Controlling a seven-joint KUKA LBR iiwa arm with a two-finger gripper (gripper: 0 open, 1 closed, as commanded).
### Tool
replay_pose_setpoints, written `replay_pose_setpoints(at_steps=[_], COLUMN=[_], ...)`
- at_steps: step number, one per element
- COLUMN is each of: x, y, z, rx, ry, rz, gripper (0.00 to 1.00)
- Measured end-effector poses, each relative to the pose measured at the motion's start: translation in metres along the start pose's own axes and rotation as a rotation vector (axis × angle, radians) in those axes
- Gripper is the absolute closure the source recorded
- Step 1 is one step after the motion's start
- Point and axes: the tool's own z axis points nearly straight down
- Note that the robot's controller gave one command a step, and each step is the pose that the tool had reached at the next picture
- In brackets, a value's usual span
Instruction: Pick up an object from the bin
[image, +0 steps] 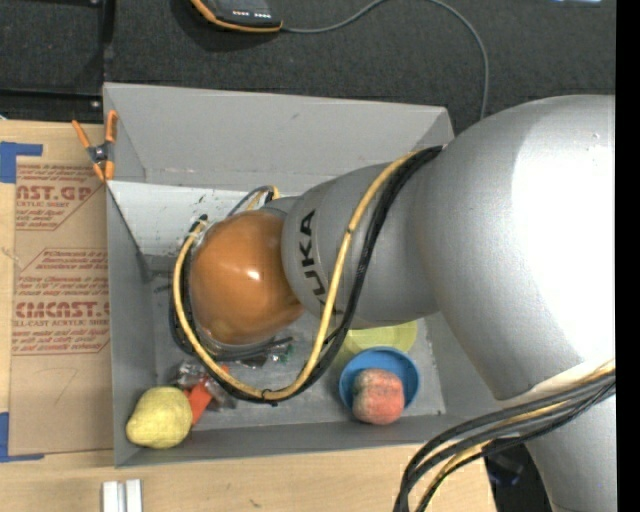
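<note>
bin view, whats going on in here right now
The KUKA arm reaches down into the grey bin, its orange wrist cover low over the left half. A yellow lemon-like lump lies in the bottom-left corner, and a reddish ball sits in a blue cup at bottom right.

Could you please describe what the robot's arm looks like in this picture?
The arm is built of big, rounded silver-grey segments. One link bears black KUKA lettering. A glossy orange dome cover caps the wrist. A yellow cable and a black cable run side by side along the arm and loop below the cover.
</note>
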Motion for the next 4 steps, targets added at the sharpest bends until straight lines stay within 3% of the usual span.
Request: replay_pose_setpoints(at_steps=[4], x=[0.001], y=[0.002], z=[-0.024], rx=[-0.004], ry=[0.003], rz=[0.0], gripper=[1.0])
